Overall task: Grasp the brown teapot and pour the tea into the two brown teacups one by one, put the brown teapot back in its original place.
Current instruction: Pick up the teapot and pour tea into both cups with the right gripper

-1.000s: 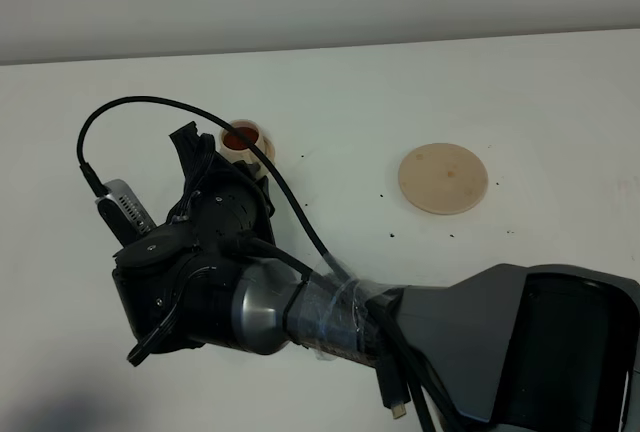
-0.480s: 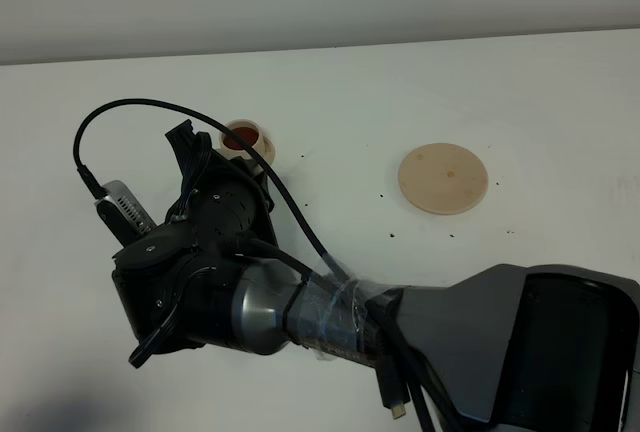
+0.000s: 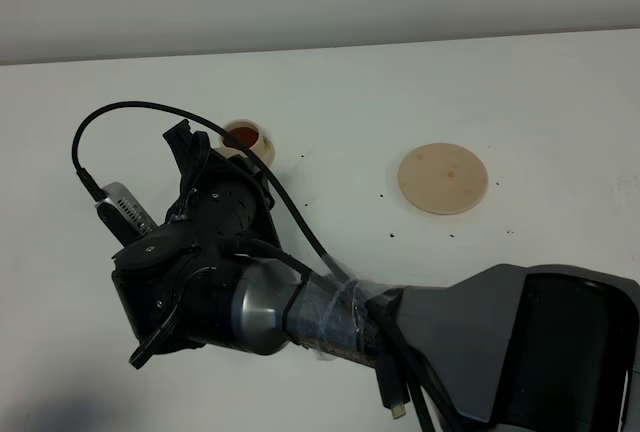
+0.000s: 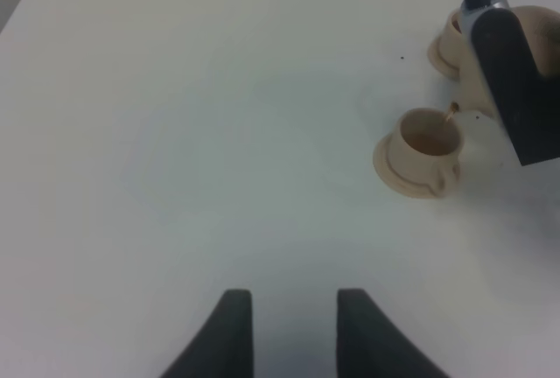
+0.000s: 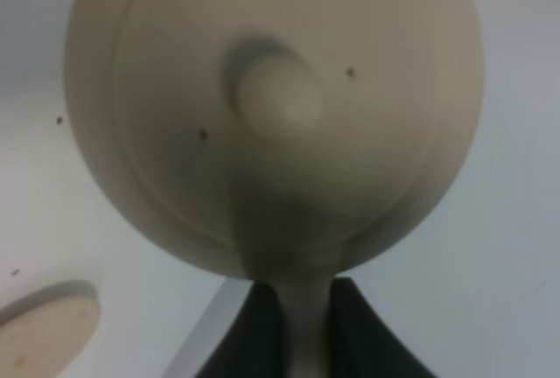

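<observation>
The brown teapot (image 5: 175,89) fills the right wrist view, lid and knob facing the camera. My right gripper (image 5: 297,312) is shut on its loop handle. In the left wrist view the teapot (image 4: 538,32) shows only partly behind that gripper's dark finger (image 4: 512,89). It is tilted, and a thin stream falls from it into the nearer brown teacup (image 4: 422,152). The other teacup (image 4: 448,44) stands just behind and holds reddish tea (image 3: 245,137). In the high view the right arm hides the teapot and the nearer cup. The flat tan disc (image 3: 443,178) lies bare to the right. My left gripper (image 4: 287,325) hovers open over the table.
The white table (image 3: 400,92) carries a few small dark specks around the disc. The right arm (image 3: 230,282) stretches across the table's front half. The table's far edge meets a grey wall.
The right wrist has edged slightly to the left with the teapot. The cups and the disc have not moved.
</observation>
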